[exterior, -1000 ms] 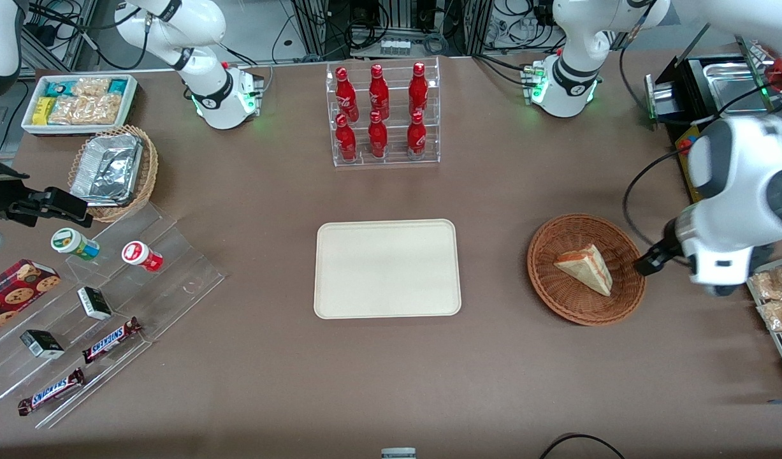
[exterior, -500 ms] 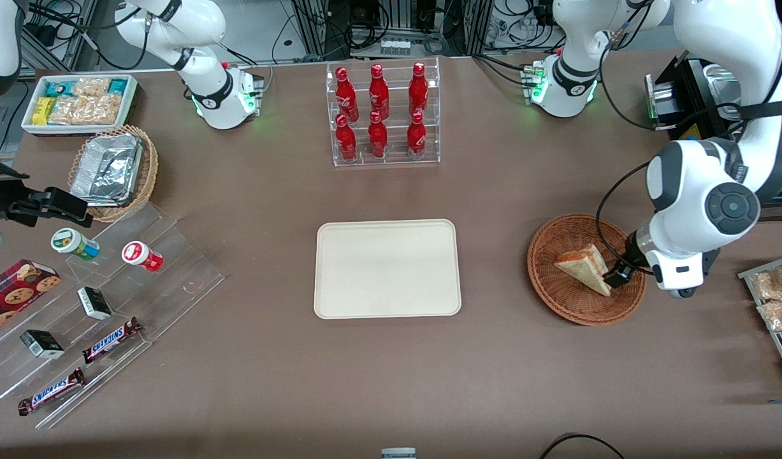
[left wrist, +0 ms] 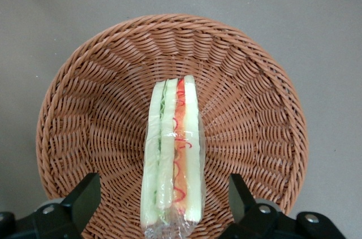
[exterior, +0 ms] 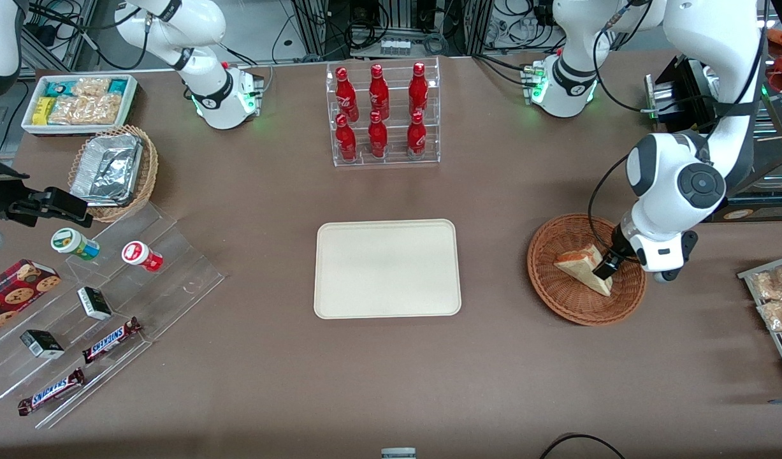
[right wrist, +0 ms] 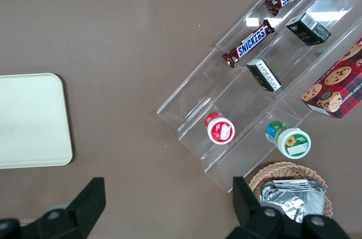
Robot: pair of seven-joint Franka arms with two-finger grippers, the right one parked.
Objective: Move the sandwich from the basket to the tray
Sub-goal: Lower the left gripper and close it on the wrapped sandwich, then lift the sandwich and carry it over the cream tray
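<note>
Sandwich (exterior: 582, 269) wedge lies inside the reddish-brown wicker basket (exterior: 559, 293), wrapped in clear film, its pale bread faces and red and green filling edge showing plainly in the left wrist view (left wrist: 172, 163), where it stands on edge across the middle of the basket's woven floor (left wrist: 102, 131). The left arm's gripper (exterior: 604, 268) hangs over the basket at the sandwich's end nearer the working arm's side, its jaws spread wide with one finger (left wrist: 85, 196) on each flank of the wedge and a clear gap between each finger and the bread, so nothing is grasped. The basket sits on the brown table (exterior: 391, 376), well apart from the cream-white tray (exterior: 387, 268), which lies toward the table's middle and holds nothing. Farther from the front camera than the tray stands a clear acrylic rack (exterior: 384, 115) holding six red bottles in two rows. Toward the parked arm's end of the table, a white bin (exterior: 78, 102) holds snack packets, and just beside it a lighter wicker basket (exterior: 145, 178) holds a crumpled silver foil tray (exterior: 107, 169). Nearer the camera, a stepped clear display stand (exterior: 174, 255) carries two small lidded cups, small dark boxes and two Snickers bars (exterior: 110, 340).
</note>
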